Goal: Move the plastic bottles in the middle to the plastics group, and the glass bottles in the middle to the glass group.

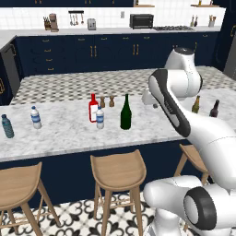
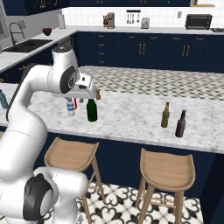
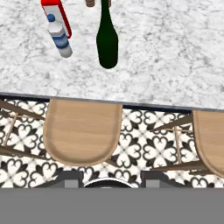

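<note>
Three middle bottles stand ahead of the tool: one green wine bottle [image 3: 106, 41], one red bottle [image 1: 93, 108], one small water bottle [image 3: 60, 39]. Marble tabletop [image 3: 175, 57], two wooden stools [image 3: 83, 131] below. Tool's grip state cannot be told.

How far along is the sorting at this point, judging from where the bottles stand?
Nothing looks done. The green wine bottle, red bottle and small water bottle all stand mid-counter, apart from the plastics group at the left end and the glass group at the right. Nothing is in hand: the gripper hangs over the stools, its jaws hard to read. All three moves remain.
</note>
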